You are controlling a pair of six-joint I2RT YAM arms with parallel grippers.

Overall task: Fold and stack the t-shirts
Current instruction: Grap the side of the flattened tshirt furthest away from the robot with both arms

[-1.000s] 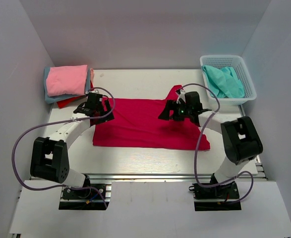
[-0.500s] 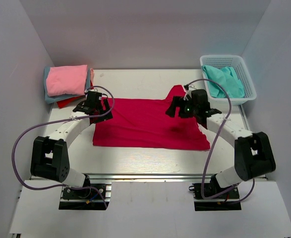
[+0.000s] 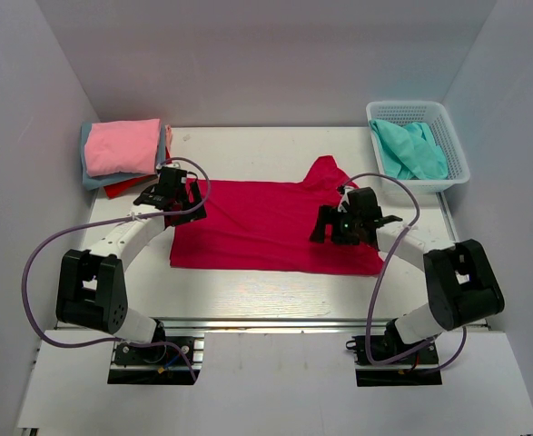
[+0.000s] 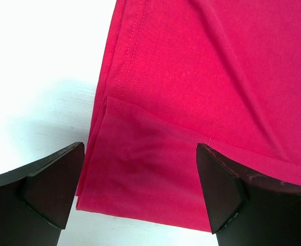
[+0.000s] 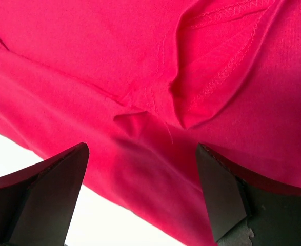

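Note:
A crimson-magenta t-shirt (image 3: pixel 266 227) lies partly folded on the white table. My left gripper (image 3: pixel 177 202) is open above the shirt's left hem edge (image 4: pixel 191 102); nothing is between its fingers (image 4: pixel 53 189). My right gripper (image 3: pixel 337 227) is open low over the shirt's right side, near a folded sleeve seam (image 5: pixel 212 77), holding nothing. Folded t-shirts, light pink (image 3: pixel 121 145) on grey-blue and red, are stacked at the back left. A teal t-shirt (image 3: pixel 411 150) lies in the basket.
A white plastic mesh basket (image 3: pixel 448 123) stands at the back right corner. White walls enclose the table on three sides. Purple cables loop from both arms. Bare table shows along the front edge (image 3: pixel 275 291).
My right gripper has moved toward the near right and lower over the shirt's right side. The shirt's upper right sleeve is now uncovered. My left gripper has barely moved.

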